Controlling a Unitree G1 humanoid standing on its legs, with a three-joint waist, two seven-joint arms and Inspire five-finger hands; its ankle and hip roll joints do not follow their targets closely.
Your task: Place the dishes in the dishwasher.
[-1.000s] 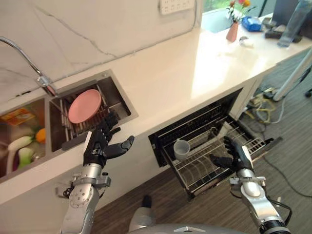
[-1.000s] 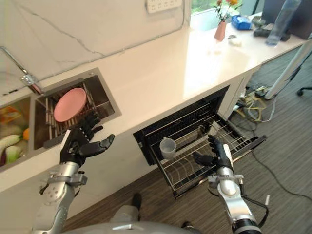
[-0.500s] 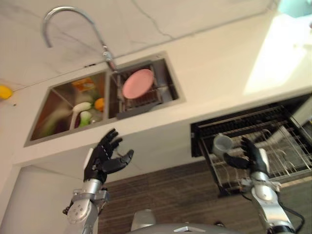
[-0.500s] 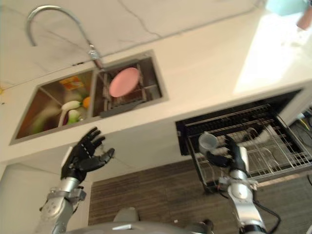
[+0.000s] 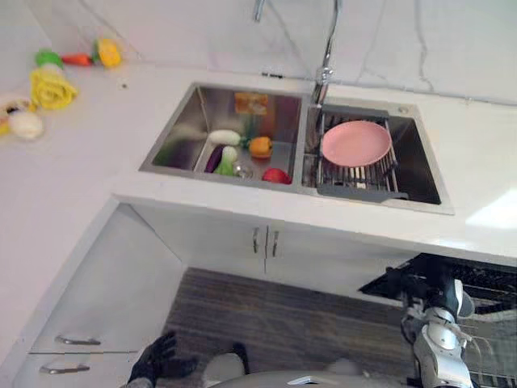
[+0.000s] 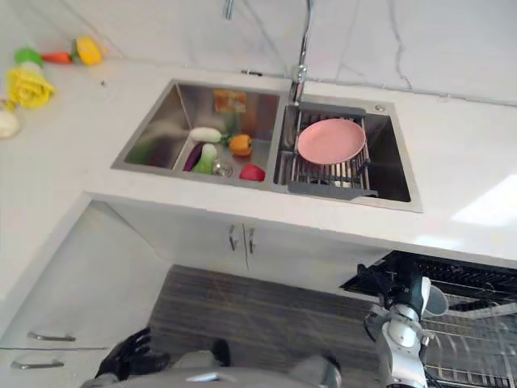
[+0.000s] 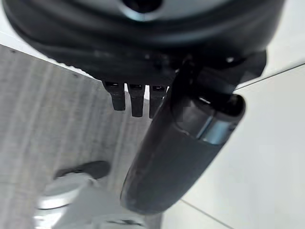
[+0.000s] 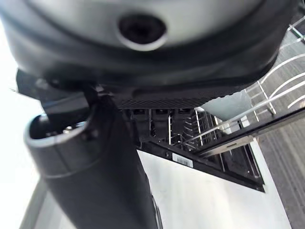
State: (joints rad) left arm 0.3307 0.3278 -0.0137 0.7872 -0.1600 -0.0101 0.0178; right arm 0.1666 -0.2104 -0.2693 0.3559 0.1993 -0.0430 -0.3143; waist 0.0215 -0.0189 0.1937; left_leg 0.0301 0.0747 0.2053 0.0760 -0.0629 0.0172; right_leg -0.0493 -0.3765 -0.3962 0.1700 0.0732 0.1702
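Pink plate (image 5: 355, 142) sits in the sink rack, both hands low and holding nothing.
Plate leans on the dark wire rack (image 5: 358, 171) in the basin at 2 o'clock of the double sink (image 5: 170, 136), under the faucet (image 5: 325, 61); vegetables (image 5: 239, 153) lie in the other basin (more are up on the desk (image 5: 81, 153) at 10 o'clock). Left hand (image 5: 158, 362) hangs at 7 o'clock by the cabinet drawers (image 5: 89, 323), fingers loosely spread, wide. Right hand (image 5: 440, 301) is at 5 o'clock, right at the pulled-out dishwasher rack (image 6: 477, 339), fingers relaxed and wide in its wrist view, a pale cup (image 8: 228, 106) seated in the wires just past them.
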